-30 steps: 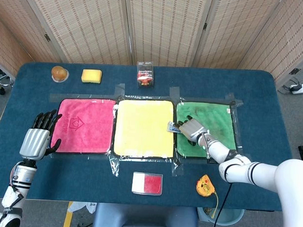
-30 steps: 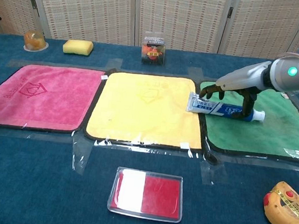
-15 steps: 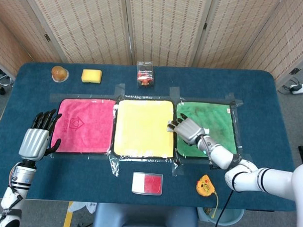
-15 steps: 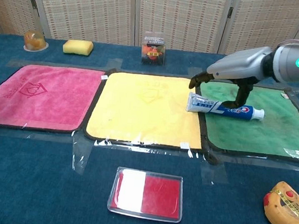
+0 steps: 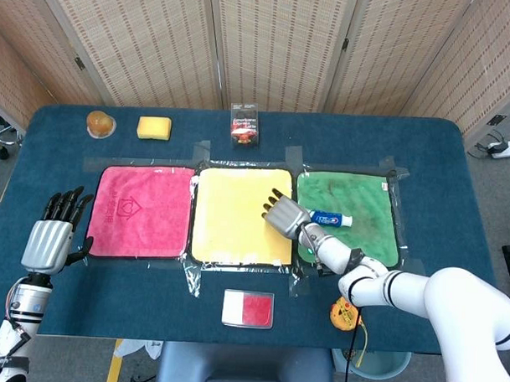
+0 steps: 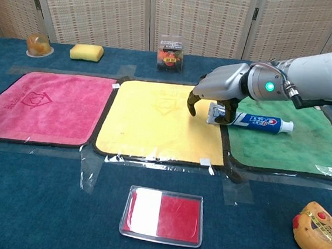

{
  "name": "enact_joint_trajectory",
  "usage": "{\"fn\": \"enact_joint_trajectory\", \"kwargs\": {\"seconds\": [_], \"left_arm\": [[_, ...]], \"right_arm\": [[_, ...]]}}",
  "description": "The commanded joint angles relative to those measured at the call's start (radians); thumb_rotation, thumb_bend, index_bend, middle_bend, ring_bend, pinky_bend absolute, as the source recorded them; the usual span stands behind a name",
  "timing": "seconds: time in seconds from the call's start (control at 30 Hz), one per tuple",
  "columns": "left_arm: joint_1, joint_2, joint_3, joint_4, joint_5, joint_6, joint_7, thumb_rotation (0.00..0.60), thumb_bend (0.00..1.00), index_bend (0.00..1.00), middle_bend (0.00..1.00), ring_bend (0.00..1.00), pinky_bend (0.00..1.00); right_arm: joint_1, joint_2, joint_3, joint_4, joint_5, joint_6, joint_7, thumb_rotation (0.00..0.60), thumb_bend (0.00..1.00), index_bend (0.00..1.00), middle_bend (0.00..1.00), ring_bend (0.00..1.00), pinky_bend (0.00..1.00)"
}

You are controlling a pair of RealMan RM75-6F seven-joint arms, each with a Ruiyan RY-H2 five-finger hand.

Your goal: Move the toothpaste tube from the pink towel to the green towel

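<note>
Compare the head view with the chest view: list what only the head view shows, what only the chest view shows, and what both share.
Only the head view shows the left hand, fingers apart and holding nothing, beside the pink towel, along with the table's far right end.

Only the chest view gives a side-on look at the right hand, with its fingers curled downward over the yellow towel, next to the crimped end of the toothpaste tube.

Both show the tube lying on the green towel, the red and white case, the yellow sponge and the small box.
</note>
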Motion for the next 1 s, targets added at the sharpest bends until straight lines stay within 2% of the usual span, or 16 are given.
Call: {"fn": "enact_joint_trajectory", "kwargs": {"seconds": [0.03, 0.53, 0.9, 1.0], "left_arm": [[0.001, -0.002, 0.001, 0.004, -0.001, -0.001, -0.003, 0.600, 0.43, 0.10, 0.05, 0.02, 0.01], [-0.004, -0.013, -0.003, 0.013, 0.002, -0.009, -0.003, 0.600, 0.43, 0.10, 0.05, 0.02, 0.01], [-0.009, -0.019, -0.005, 0.011, 0.007, -0.011, 0.003, 0.600, 0.43, 0.10, 0.05, 0.02, 0.01], [-0.012, -0.023, -0.006, 0.012, 0.005, -0.015, 0.006, 0.600, 0.43, 0.10, 0.05, 0.02, 0.01]], "right_arm": [[-0.005, 0.004, -0.008, 0.003, 0.005, -0.002, -0.003, 0.600, 0.49, 0.26, 0.20, 0.11, 0.00], [-0.070, 0.085, -0.048, -0.047, -0.014, 0.027, 0.017, 0.600, 0.49, 0.26, 0.23, 0.13, 0.00], [-0.145, 0.186, -0.073, -0.129, -0.081, 0.072, 0.059, 0.600, 0.49, 0.26, 0.24, 0.14, 0.00], [-0.168, 0.208, -0.064, -0.139, -0.099, 0.097, 0.083, 0.600, 0.49, 0.26, 0.23, 0.15, 0.00]]}}
